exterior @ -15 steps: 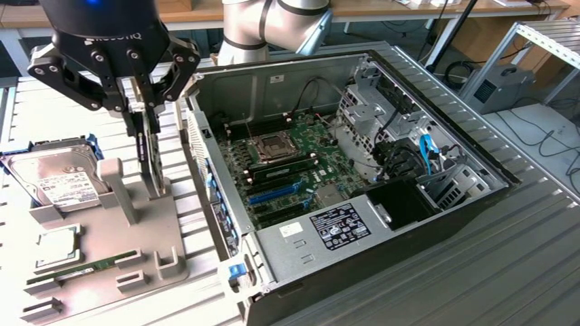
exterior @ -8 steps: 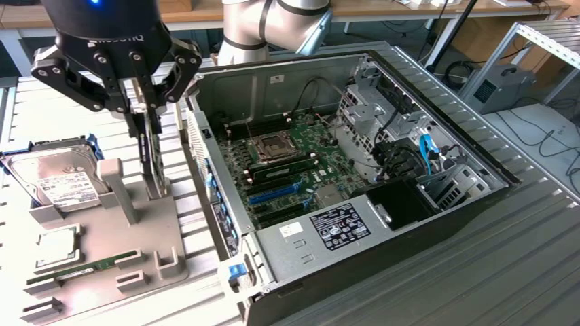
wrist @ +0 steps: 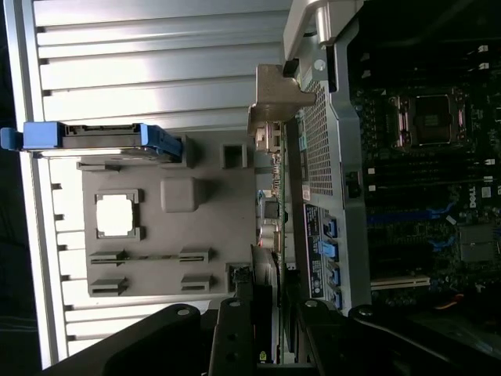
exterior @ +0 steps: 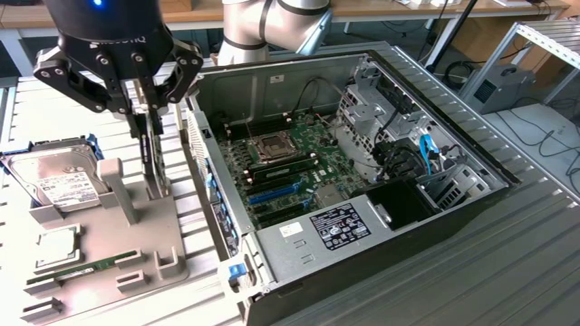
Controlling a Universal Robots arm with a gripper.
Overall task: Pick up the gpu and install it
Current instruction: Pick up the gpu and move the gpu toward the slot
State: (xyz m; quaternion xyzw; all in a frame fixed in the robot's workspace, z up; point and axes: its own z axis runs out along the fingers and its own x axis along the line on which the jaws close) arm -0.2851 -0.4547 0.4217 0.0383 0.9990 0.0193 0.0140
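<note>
One end effector [exterior: 147, 114] pinches one gpu [exterior: 156, 166], upright at the gray holder [exterior: 113, 234]; one hard drive [exterior: 54, 180] and one memory stick [exterior: 86, 266] sit on that holder; one open computer case [exterior: 263, 85] stands just beside it.

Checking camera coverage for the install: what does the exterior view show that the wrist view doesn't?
Exterior view: the arm, the power supply and the drive cage. Wrist view: the silver bracket of the gpu, seen flat-on. Both: the gripper closed on the gpu, the hard drive, the memory stick and the motherboard.
</note>
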